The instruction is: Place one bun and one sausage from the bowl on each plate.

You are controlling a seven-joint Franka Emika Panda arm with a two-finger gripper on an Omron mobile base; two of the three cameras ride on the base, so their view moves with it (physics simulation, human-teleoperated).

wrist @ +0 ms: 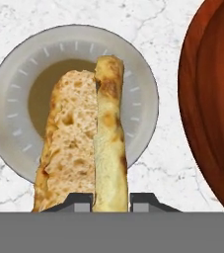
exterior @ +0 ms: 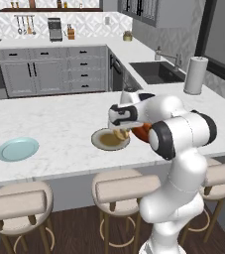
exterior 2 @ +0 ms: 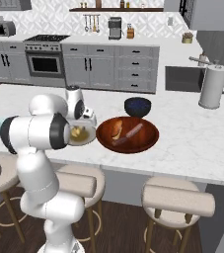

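Note:
My gripper (wrist: 111, 200) is shut on a split, toasted bun (wrist: 98, 143) and holds it just above the beige-rimmed plate (wrist: 10, 99) with the olive-brown centre. In the left base view the gripper (exterior: 120, 130) hangs over that plate (exterior: 103, 143) with the bun (exterior: 121, 133) under it. The reddish-brown bowl (exterior 2: 148, 143) stands right beside the plate and holds another bun (exterior 2: 116, 130) and a sausage (exterior 2: 131, 132). The pale blue plate (exterior: 17, 149) lies bare, far to the left on the counter.
A small dark blue bowl (exterior 2: 137, 106) sits behind the big bowl. A paper towel roll (exterior 2: 212, 86) stands by the sink (exterior: 158, 72) at the right. Stools (exterior: 126, 186) line the counter's near edge.

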